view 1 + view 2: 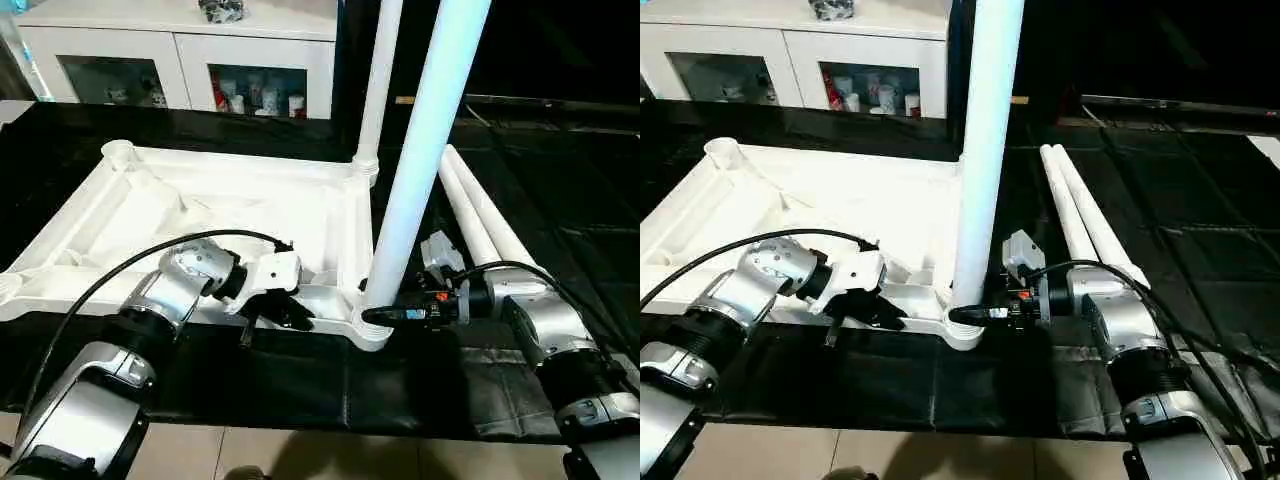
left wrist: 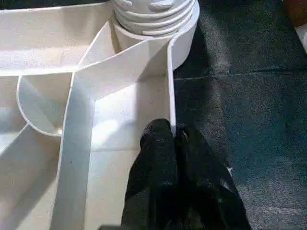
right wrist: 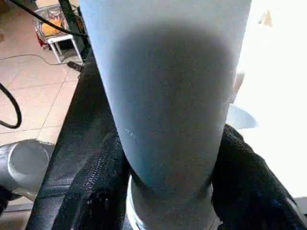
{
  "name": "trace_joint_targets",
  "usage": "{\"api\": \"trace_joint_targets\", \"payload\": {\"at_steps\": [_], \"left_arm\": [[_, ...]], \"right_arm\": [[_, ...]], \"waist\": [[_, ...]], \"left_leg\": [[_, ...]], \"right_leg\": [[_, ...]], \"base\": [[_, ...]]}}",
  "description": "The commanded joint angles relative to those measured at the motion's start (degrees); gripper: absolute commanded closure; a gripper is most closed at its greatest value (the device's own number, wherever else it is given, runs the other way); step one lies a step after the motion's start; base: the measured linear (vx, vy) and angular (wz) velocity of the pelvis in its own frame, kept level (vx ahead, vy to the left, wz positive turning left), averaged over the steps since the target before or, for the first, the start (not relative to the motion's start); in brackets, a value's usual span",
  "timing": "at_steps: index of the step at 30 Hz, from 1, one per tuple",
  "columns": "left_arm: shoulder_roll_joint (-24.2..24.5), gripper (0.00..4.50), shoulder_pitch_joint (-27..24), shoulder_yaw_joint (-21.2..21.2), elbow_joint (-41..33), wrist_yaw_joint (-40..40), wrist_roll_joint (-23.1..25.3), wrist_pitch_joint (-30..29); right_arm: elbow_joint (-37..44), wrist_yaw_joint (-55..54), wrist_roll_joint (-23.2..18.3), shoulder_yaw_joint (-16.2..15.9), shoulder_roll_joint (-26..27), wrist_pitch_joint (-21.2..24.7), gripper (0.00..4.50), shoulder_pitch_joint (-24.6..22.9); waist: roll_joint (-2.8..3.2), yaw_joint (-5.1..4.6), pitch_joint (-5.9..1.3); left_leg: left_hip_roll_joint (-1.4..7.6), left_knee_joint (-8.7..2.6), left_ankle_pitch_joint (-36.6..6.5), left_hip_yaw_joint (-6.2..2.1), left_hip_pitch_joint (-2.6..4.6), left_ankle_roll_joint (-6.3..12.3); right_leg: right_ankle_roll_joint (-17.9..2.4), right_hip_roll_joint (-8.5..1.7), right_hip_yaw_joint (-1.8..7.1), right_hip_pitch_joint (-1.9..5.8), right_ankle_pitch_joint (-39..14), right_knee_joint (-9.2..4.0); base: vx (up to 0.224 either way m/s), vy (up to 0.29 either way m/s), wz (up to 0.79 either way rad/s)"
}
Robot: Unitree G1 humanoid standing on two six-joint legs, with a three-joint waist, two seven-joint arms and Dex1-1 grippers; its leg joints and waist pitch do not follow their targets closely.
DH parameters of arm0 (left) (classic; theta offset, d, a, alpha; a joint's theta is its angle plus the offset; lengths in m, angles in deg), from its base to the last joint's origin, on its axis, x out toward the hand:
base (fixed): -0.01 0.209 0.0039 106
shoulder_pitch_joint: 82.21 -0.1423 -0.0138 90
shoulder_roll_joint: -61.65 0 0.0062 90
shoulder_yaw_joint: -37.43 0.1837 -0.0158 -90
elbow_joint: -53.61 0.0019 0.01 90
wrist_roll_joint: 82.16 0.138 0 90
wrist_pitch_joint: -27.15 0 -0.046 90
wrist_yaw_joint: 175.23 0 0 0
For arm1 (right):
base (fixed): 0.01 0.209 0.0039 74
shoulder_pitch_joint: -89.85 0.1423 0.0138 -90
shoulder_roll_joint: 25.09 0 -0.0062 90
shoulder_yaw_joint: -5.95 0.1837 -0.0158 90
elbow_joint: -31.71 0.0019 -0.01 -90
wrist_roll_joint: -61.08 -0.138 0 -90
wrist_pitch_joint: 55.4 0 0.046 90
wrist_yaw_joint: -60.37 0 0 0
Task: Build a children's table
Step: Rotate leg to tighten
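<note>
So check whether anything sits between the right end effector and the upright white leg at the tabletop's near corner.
Nothing visible does. The right end effector already has its black fingers on either side of the tall round white leg just above the near corner socket of the upturned white ribbed tabletop.

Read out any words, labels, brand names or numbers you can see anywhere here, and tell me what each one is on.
No text here can be read.
Small coloured marks on the right gripper body beside the upright leg: too small to read.
Printed containers behind the cabinet glass doors: too blurred to read.
The upturned table top, the two loose legs and the black mat: no print visible.
</note>
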Motion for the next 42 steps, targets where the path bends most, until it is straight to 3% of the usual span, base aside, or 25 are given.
{"api": "trace_joint_targets", "payload": {"at_steps": [1,4,8,11,14,16,17,19,21,22,23,24,26,27,34,38,42], "left_arm": [[-1.3,4.5,0.61,-0.11,0.84,1.81,0.22,-3.7],[-2.71,4.5,1.06,-1.64,0.64,5.01,-0.63,-6.47],[-6.78,4.5,2.17,-5.16,-1.78,14.41,-1.84,-15.29],[-9.53,4.5,2.81,-6.58,-3.41,19.6,-2.06,-20.34],[-13.7,4.5,4.34,-8.22,-4.04,26.6,-1.9,-24.43],[-15.01,4.5,4.9,-8.79,-3.95,28.72,-1.98,-25.69],[-17.43,4.5,5.8,-9.5,-4.38,32.27,-1.9,-28.09],[-18.36,4.5,6.08,-9.49,-4.88,33.59,-1.56,-28.99],[-18.77,4.5,6.3,-9.1,-5.29,34.58,-0.79,-29.44],[-18.73,4.5,6.27,-8.95,-5.42,34.86,-0.5,-29.53],[-18.18,4.5,6.12,-8.34,-5.49,35.21,0.49,-29.06],[-17.66,4.5,5.91,-8.07,-5.38,35.08,0.9,-28.49],[-16.77,4.5,5.42,-7.94,-5.39,35.09,1.26,-28.1],[-16.21,4.5,4.98,-7.86,-5.72,35.15,1.39,-28.17],[-12.52,4.5,2.22,-6.61,-6.35,31.46,1.79,-24.61],[-9.64,4.5,1.16,-5.51,-5.03,27.26,2.05,-19.78],[-6.71,4.5,0.35,-4.42,-4.11,21.94,1.37,-15.74]], "right_arm": [[1.65,-0.24,-0.36,-0.98,0.61,1.6,2.49,-1.88],[2.17,-4.73,-0.25,-0.11,2.11,2.78,2.5,-2.62],[4.67,-19.03,0.86,1.8,7.43,8.7,2.52,-4.59],[4.78,-27.71,0.73,3.8,11.79,11.93,2.52,-4.55],[-0.3,-38.97,2.03,5.48,17.8,12.61,2.52,-1.05],[-3.02,-42.92,2.35,6.3,19.53,12.36,2.52,0.81],[-7.57,-50.84,2.94,8.05,22.57,11.96,2.52,4.4],[-9.39,-53.69,3.57,8.42,23.57,11.22,2.52,6.04],[-10.55,-54.97,4.14,8.58,24.29,10.52,2.52,7.38],[-10.45,-55.04,4.55,8.44,24.34,10.26,2.52,7.45],[-9.72,-54.42,5.39,8.0,24.27,9.47,1.96,7.2],[-9.0,-53.54,5.57,7.79,24.04,9.0,1.82,6.63],[-8.68,-52.85,5.75,8.33,23.97,8.54,1.76,5.96],[-9.19,-52.89,5.96,8.45,23.79,7.85,1.46,5.84],[-7.06,-48.43,6.38,7.55,19.78,3.82,1.01,2.47],[-3.1,-40.32,5.6,6.84,14.85,1.18,0.71,-1.09],[-0.5,-30.46,4.71,6.14,8.9,-0.81,0.43,-3.41]], "waist": [[0.37,-0.13,-3.98],[0.11,-0.14,-3.73],[-0.04,-0.75,-3.02],[-0.1,-1.48,-3.06],[-0.01,-2.79,-3.16],[-0.04,-3.34,-3.24],[0.2,-3.74,-3.27],[0.09,-4.04,-3.44],[-0.12,-4.03,-3.69],[-0.12,-4.03,-3.69],[-0.23,-3.99,-3.85],[-0.57,-3.96,-3.9],[-0.25,-3.74,-3.92],[-0.25,-3.63,-3.86],[-0.18,-3.65,-3.54],[-0.21,-3.13,-3.59],[-0.22,-2.95,-3.59]], "left_leg": [[2.35,-3.34,-11.7,-0.36,0.73,2.39],[2.28,-3.49,-12.79,-0.34,0.74,2.03],[2.09,-4.13,-18.3,-0.82,1.2,-0.33],[1.96,-4.44,-19.27,-1.23,1.14,-1.04],[1.76,-4.34,-19.54,-1.25,1.1,-1.55],[1.58,-4.3,-18.97,-1.31,0.89,-1.55],[1.51,-4.18,-17.33,-1.1,0.53,-1.06],[1.36,-3.97,-16.91,-0.94,0.85,-0.89],[1.31,-3.69,-14.31,-0.63,0.76,0.54],[1.31,-3.69,-14.31,-0.63,0.76,0.54],[1.29,-3.59,-12.08,-0.62,0.33,1.28],[1.28,-3.47,-10.25,-0.45,0.25,2.19],[1.36,-3.45,-8.4,-0.45,0.15,3.15],[1.44,-3.51,-8.72,-0.45,0.27,3.25],[1.69,-3.91,-12.44,-0.54,0.61,2.18],[1.75,-3.89,-12.48,-0.51,0.74,2.32],[1.7,-3.76,-11.92,-0.42,0.43,2.98]], "right_leg": [[-13.37,-3.96,2.46,3.12,-9.01,-3.74],[-13.26,-4.02,2.46,3.11,-10.87,-4.07],[-9.04,-4.4,2.38,2.73,-25.08,-5.47],[-6.3,-4.52,2.3,2.76,-29.7,-6.05],[-7.23,-4.37,2.28,2.39,-27.92,-5.84],[-7.12,-4.37,2.16,2.62,-27.84,-5.89],[-7.36,-4.22,2.37,2.66,-25.17,-5.79],[-8.17,-4.02,2.33,2.54,-23.1,-5.77],[-9.74,-3.89,2.51,2.72,-17.44,-5.34],[-9.74,-3.89,2.51,2.72,-17.44,-5.34],[-10.39,-3.85,2.5,3.21,-13.97,-4.82],[-10.78,-3.71,2.51,3.25,-10.99,-4.67],[-11.66,-3.77,2.48,3.36,-8.04,-4.34],[-11.74,-3.85,2.43,3.44,-9.01,-4.43],[-10.72,-3.81,2.52,3.2,-13.78,-4.95],[-10.0,-3.77,2.57,3.21,-13.44,-5.03],[-10.92,-3.75,2.56,3.42,-10.82,-4.76]], "base": [[0.0,0.0,0.0],[0.0,0.0,0.0],[0.0,0.0,0.0],[0.0,0.0,0.0],[0.0,0.0,0.0],[0.0,0.0,0.0],[0.0,0.0,0.0],[0.0,0.0,0.0],[0.0,0.0,0.0],[0.0,0.0,0.0],[0.0,0.0,0.0],[0.0,0.0,0.0],[0.0,0.0,0.0],[0.0,0.0,0.0],[0.0,0.0,0.0],[0.0,0.0,0.0],[0.0,0.0,0.0]]}}
